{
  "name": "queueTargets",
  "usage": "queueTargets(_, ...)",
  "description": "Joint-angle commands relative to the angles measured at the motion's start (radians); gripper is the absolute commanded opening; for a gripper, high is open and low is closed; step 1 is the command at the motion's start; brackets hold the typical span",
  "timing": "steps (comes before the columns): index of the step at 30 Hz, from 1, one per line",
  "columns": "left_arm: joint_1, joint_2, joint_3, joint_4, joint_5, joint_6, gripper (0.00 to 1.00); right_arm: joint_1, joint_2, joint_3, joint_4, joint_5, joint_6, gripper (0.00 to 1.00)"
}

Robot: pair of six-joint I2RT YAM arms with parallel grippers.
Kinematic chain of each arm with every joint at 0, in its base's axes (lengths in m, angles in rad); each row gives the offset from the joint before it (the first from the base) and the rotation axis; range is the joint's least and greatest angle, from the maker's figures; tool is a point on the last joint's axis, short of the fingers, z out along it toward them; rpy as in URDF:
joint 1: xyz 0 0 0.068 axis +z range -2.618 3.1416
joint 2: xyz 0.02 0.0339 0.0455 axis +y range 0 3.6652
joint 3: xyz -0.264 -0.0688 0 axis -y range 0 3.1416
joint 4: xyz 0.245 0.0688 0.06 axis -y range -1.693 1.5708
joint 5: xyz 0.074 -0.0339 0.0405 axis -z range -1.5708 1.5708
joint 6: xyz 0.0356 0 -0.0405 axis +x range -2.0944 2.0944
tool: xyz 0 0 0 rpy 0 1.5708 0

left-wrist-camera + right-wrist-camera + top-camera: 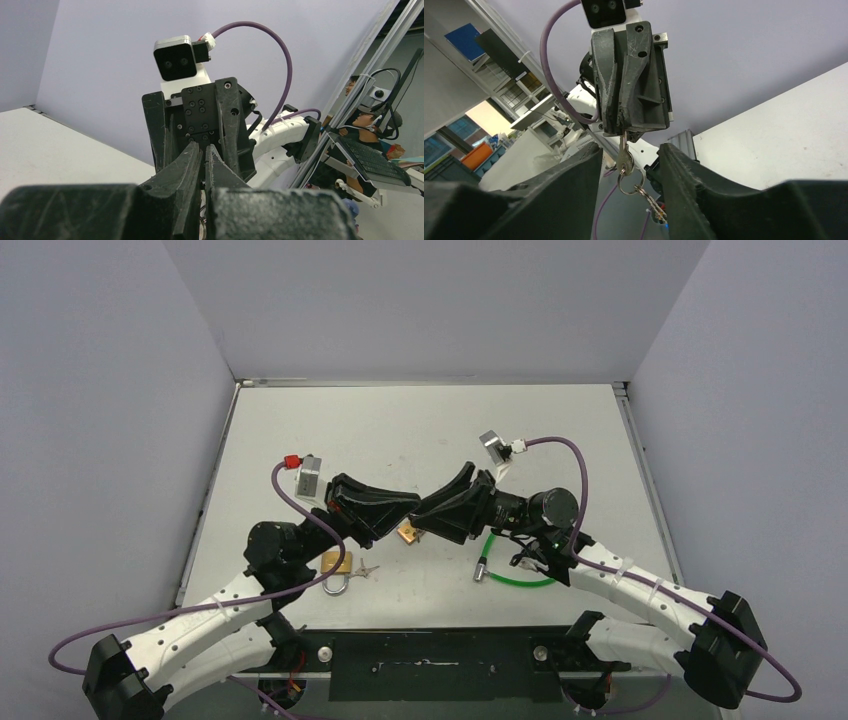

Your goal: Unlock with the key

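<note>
Two grippers meet tip to tip above the table (420, 430): the left gripper (204, 148) is clamped on a key (625, 159), ring (629, 181) dangling below, and the right gripper (630, 148) is spread apart either side of it. A brass padlock (337, 563) lies on the table by the left arm's elbow

Overhead; close wrist views, mutually opposed

Bench (420, 420) inventory, counted by kind.
Brass padlock (337, 563): 1, near left; 1 further brass piece (407, 533) mid-bench, kind unclear. Key bunches: 2, a loose key bunch (366, 568) just right of the padlock and a held key bunch (624, 160) hanging from the left pincer (629, 134). Green cable loop (518, 578): 1, near right. Arms: 2, left arm (220, 605) and right arm (640, 585).
</note>
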Motion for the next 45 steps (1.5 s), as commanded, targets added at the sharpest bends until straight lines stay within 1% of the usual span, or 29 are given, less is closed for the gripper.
queueTargets(1,0.003,0.005,0.008,0.095,0.036,-0.006,0.0,0.011,0.013,0.035,0.085,-0.036,0.017,0.33)
queueTargets(2,0.004,0.006,0.008,0.099,0.037,-0.006,0.0,0.012,0.017,0.035,0.091,-0.041,0.025,0.25)
queueTargets(4,0.004,0.007,0.005,0.104,0.036,-0.006,0.0,0.012,0.023,0.034,0.11,-0.049,0.04,0.13)
queueTargets(6,0.005,0.006,0.002,0.109,0.034,-0.006,0.0,0.012,0.022,0.028,0.13,-0.049,0.051,0.03)
queueTargets(7,0.004,0.004,-0.001,0.112,0.031,-0.006,0.0,0.011,0.019,0.023,0.138,-0.047,0.056,0.0)
queueTargets(15,0.005,-0.014,-0.01,0.087,-0.018,-0.016,0.0,0.011,-0.012,0.009,0.125,-0.025,0.046,0.0)
queueTargets(16,0.005,-0.015,-0.005,0.067,-0.029,-0.023,0.03,0.011,-0.014,0.01,0.114,-0.019,0.038,0.0)
queueTargets(18,0.004,-0.021,0.006,0.015,-0.053,-0.038,0.31,0.011,-0.021,0.011,0.096,-0.006,0.024,0.0)
queueTargets(19,0.003,-0.027,0.01,-0.013,-0.062,-0.046,0.44,0.01,-0.024,0.011,0.083,0.001,0.016,0.0)
queueTargets(20,0.004,-0.034,0.014,-0.043,-0.073,-0.055,0.51,0.009,-0.029,0.011,0.068,0.01,0.005,0.0)
queueTargets(21,0.003,-0.042,0.016,-0.073,-0.076,-0.063,0.55,0.009,-0.034,0.011,0.052,0.018,-0.004,0.0)
queueTargets(23,0.005,-0.048,0.024,-0.116,-0.071,-0.078,0.56,0.008,-0.039,0.01,0.039,0.026,-0.016,0.0)
queueTargets(26,0.005,-0.025,0.035,-0.123,-0.033,-0.091,0.49,0.005,-0.035,0.011,0.036,0.021,-0.015,0.0)
queueTargets(28,0.006,-0.011,0.029,-0.101,-0.022,-0.102,0.4,0.006,-0.026,0.012,0.034,0.016,-0.013,0.0)
queueTargets(30,0.006,-0.01,0.024,-0.087,-0.031,-0.103,0.33,0.005,-0.023,0.016,0.021,0.014,-0.015,0.0)
queueTargets(31,0.006,-0.011,0.024,-0.085,-0.036,-0.101,0.27,0.006,-0.024,0.017,0.015,0.013,-0.019,0.0)
queueTargets(32,0.006,-0.012,0.023,-0.083,-0.04,-0.098,0.25,0.005,-0.025,0.015,0.007,0.013,-0.022,0.0)
queueTargets(41,0.007,-0.047,0.0,-0.105,-0.1,-0.075,0.17,0.002,-0.038,-0.004,-0.036,0.021,-0.047,0.0)
queueTargets(43,0.007,-0.047,0.0,-0.109,-0.1,-0.075,0.13,0.002,-0.036,-0.008,-0.035,0.022,-0.051,0.0)
queueTargets(45,0.007,-0.047,0.0,-0.116,-0.1,-0.071,0.05,0.003,-0.034,-0.008,-0.037,0.023,-0.053,0.0)
